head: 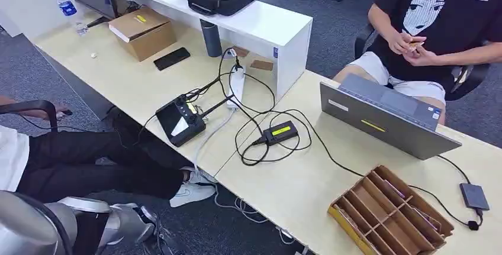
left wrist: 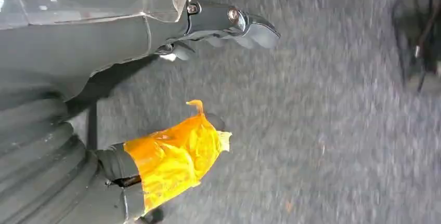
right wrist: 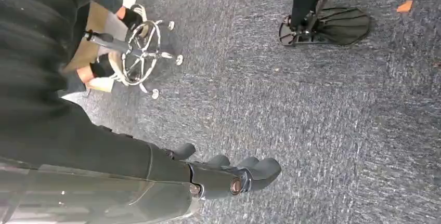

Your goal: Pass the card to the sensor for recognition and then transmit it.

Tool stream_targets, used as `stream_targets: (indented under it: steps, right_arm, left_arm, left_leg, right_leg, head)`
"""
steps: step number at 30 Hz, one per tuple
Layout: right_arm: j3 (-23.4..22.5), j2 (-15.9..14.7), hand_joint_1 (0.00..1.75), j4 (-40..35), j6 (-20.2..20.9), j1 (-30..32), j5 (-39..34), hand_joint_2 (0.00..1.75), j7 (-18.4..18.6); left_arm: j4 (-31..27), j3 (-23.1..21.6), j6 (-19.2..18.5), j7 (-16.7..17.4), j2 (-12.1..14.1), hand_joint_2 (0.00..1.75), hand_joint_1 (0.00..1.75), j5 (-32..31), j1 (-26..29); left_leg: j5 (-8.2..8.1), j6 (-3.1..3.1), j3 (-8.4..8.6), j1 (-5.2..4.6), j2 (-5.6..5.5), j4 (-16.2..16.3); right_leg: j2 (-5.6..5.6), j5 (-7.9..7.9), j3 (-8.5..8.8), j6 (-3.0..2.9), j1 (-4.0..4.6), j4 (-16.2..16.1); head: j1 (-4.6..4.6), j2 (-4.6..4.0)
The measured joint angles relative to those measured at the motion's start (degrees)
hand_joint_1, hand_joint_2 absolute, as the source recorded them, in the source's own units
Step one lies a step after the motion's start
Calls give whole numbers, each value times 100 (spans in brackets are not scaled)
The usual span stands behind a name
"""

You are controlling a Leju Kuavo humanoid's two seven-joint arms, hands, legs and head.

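one sensor (head: 280, 132), one laptop (head: 385, 115), one divided wooden tray (head: 388, 213) on the table (head: 296, 190).

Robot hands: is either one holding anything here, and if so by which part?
Nothing is held. The left hand and the right hand both hang over the grey carpet, fingers apart.

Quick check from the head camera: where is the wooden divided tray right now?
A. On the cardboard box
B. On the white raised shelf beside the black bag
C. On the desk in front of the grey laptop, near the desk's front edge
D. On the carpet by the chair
C: the wooden divided tray lies on the desk, between the grey laptop and the robot.
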Motion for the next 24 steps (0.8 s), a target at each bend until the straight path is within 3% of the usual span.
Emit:
stream_targets:
  steps: [4, 6, 8, 11, 15, 17, 20, 22, 24]
  right_arm:
    - [0, -2, 0, 0, 0, 62, -101, 175, -208]
    - [0, -2, 0, 0, 0, 111, -124, 175, -264]
    - [0, -2, 0, 2, 4, 139, -98, 175, -262]
    - [0, 0, 0, 2, 20, 105, 33, 175, -120]
    - [15, 13, 0, 0, 33, 9, 105, 175, 26]
    - [33, 17, 0, 0, 42, -11, 81, 175, -15]
    - [33, 17, 0, 0, 46, 15, 57, 175, -162]
    - [33, 17, 0, 2, 33, 45, 53, 175, -212]
    - [33, 17, 0, 2, 17, 72, 53, 175, -214]
  left_arm:
    - [-2, 28, 1176, -586, 33, 175, 0, 444, 140]
    - [-2, 42, 1492, -666, 46, 175, 0, 498, 227]
    - [0, 35, 1417, -451, 63, 175, 0, 309, 263]
    - [0, -99, 695, 75, 79, 175, 0, -226, 153]
    - [-2, -282, -32, 46, 90, 175, 0, -335, -24]
    - [-2, -282, 190, -399, 112, 175, 0, -70, -15]
    - [-4, -238, 1028, -918, 168, 175, 0, 205, 86]
    - [-4, -229, 1485, -870, 195, 175, 0, 188, 158]
    - [-4, -230, 1522, -627, 203, 175, 0, 150, 189]
  left_leg:
    - [-5, 0, 0, 0, 2, 0]
    - [-9, 0, 0, 0, 2, 0]
    - [-10, 0, -2, 0, 1, 0]
    - [-9, 0, -3, 0, -1, 0]
    - [-7, 0, 0, 1, -1, 0]
    - [-8, 0, 4, 0, 1, 0]
    - [-8, 0, 5, 0, 3, 0]
    - [-8, 0, 5, 0, 4, 0]
    - [-9, 0, 2, 0, 2, 0]
  right_leg:
    - [2, -3, -1, 1, 0, -2]
    - [2, -6, -2, 1, 0, -3]
    - [2, -7, -4, 1, 0, -3]
    - [-2, -7, -4, 0, 0, -2]
    - [-2, -5, 0, -1, 0, 0]
    - [1, -4, 2, -2, 0, 0]
    - [3, -4, 2, -2, 0, 0]
    - [4, -5, 1, -1, 0, -1]
    - [3, -7, 1, -1, 0, -1]
  head:
    - [0, 0]
    - [0, 0]
    - [-2, 0]
    - [0, 0]
    - [2, 0]
    - [0, 0]
    - [2, 0]
    - [2, 0]
    - [2, 0]
